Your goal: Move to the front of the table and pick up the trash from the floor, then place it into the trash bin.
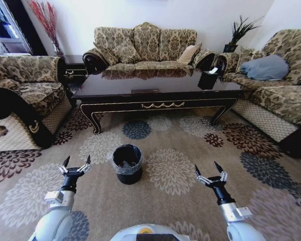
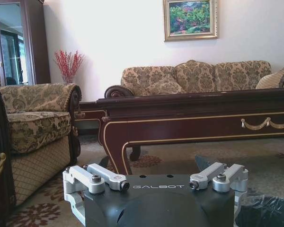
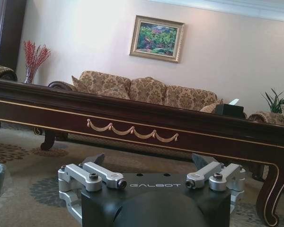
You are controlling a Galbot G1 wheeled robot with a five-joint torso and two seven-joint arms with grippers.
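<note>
Both grippers, left gripper (image 1: 76, 167) and right gripper (image 1: 210, 173), hover spread wide at lower frame. Between them, center, the trash bin (image 1: 127, 163) stands upright (contents unclear). Table (image 1: 160, 103) spans left-right above.

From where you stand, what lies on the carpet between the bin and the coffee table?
Nothing: in the head view the floor from the trash bin to the table is bare patterned carpet, no litter visible.
</note>
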